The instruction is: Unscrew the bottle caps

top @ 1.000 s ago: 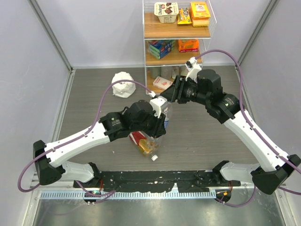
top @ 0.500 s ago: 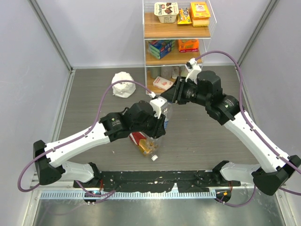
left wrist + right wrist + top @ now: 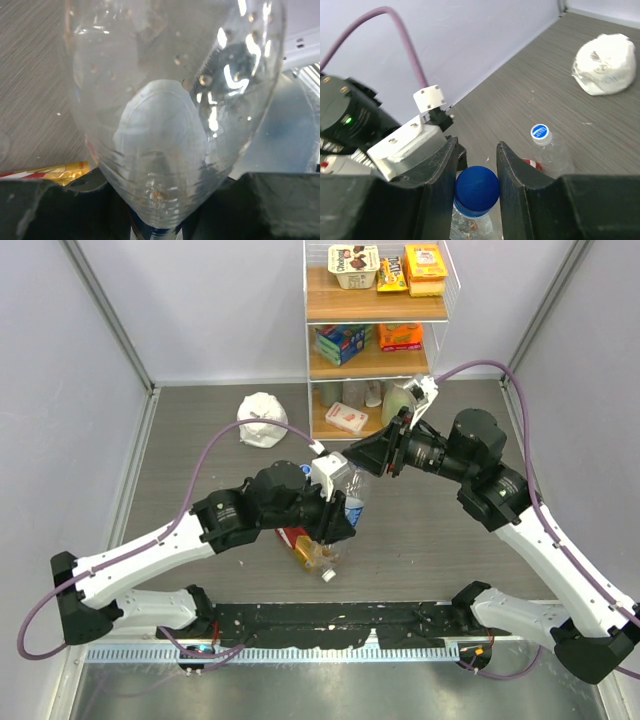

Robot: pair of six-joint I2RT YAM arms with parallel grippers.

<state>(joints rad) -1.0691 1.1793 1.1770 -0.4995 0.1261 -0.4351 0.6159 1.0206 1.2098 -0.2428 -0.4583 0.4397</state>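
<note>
A: Quick, where's the target?

B: Blue cap, on the clear bottle with blue label, mid-table between my two arms. I can't tell if the bottle's base touches the table.

A: Right jaws?

B: My right gripper has its jaws clenched on that blue cap. There's a finger on each side and no gap showing in the wrist view.

A: Left?

B: My left gripper has its jaws grasping the bottle's body. The left wrist view is nearly all clear plastic, with dark fingers along the bottom edge.

A: Other bottles?

B: The amber bottle lies on the table just below the held one. Its red-and-gold label is toward the left arm and there's a white cap at its near end. The third bottle is clear and shows best in the right wrist view, close beside the held one. Its blue-topped white cap is on. I can't tell if it's upright or lying down.

A: Rest?

B: White bag at the far left, well apart. Shelf at the back, stocked with boxes.
</note>
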